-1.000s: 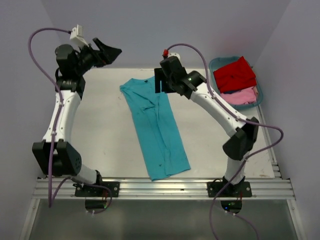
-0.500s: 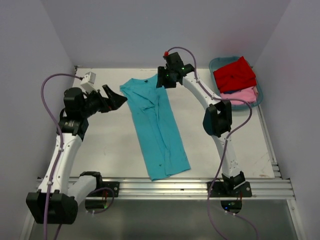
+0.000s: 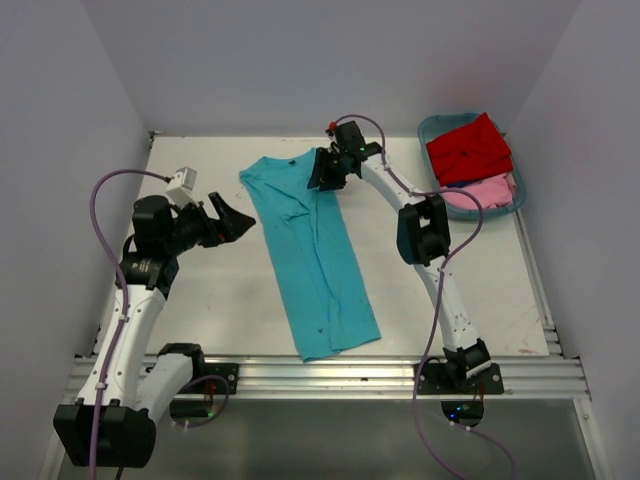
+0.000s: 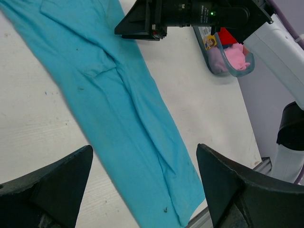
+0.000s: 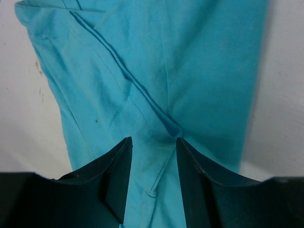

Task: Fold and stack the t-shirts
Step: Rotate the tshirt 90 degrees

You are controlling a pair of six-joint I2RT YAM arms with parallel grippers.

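Left gripper (image 3: pixel 238 220) first: wide open, holding nothing, hovering well above the table at 9 o'clock, just beside the left edge of the long turquoise cloth t-shirt (image 3: pixel 315 250). A second ago it was up high in the far-left corner, so it's swung down and in.

The shirt itself hasn't budged. It lies as a narrow strip, slanting from its hem by the metal front rail (image 3: pixel 330 375) at 6 o'clock up to the collar at 12.

My right gripper (image 5: pixel 153 142) has stretched out to that collar end and narrowed its jaws over a ridge of cloth. Can't tell if it's actually pinched yet. My guess is I'm setting up the end-to-end fold.

There's bare white table (image 3: pixel 200 300) at 8 and at 3 o'clock to work in. The red t-shirt (image 3: pixel 468 148) and pale pink t-shirt (image 3: pixel 485 192) sit in the teal plastic tub (image 3: pixel 432 128) at 2, right up against each other.
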